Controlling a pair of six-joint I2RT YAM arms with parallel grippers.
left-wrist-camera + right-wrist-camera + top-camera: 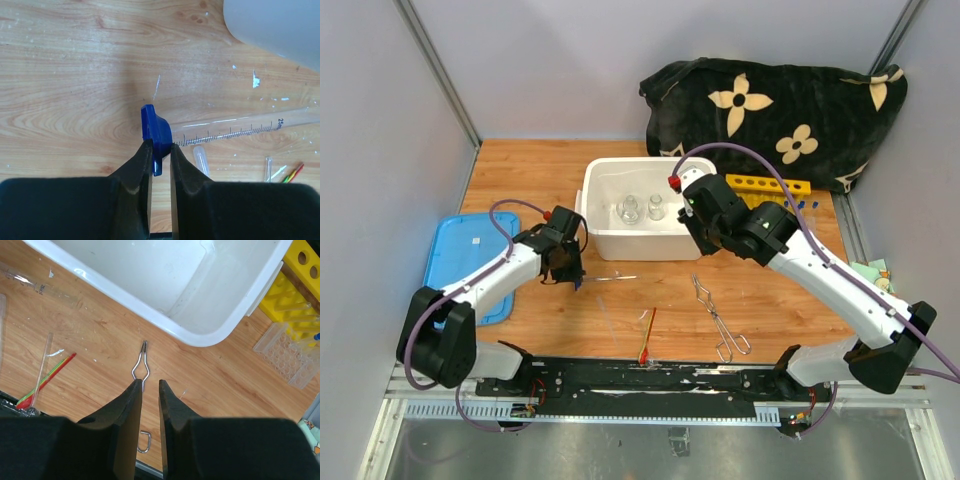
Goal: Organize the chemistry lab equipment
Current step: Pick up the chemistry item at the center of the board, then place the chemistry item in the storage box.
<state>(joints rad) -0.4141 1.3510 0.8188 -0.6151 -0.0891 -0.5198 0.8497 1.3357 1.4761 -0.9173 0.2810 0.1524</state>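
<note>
I am clamping left claw (160, 145) on blue foot (155, 129) of graduated cylinder (230, 133), left-centre desk (75, 75) | lifting level advised, glass overhanging | right claw (148, 383) narrow, empty.

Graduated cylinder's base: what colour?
Blue. The base shows best in the left wrist view.

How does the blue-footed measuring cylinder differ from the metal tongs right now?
The clear measuring cylinder with the blue foot is pinched at that foot by the left gripper; the wire metal tongs lie free on the table. The cylinder points sideways, the tongs run toward the near edge. Both are outside the white tub.
</note>
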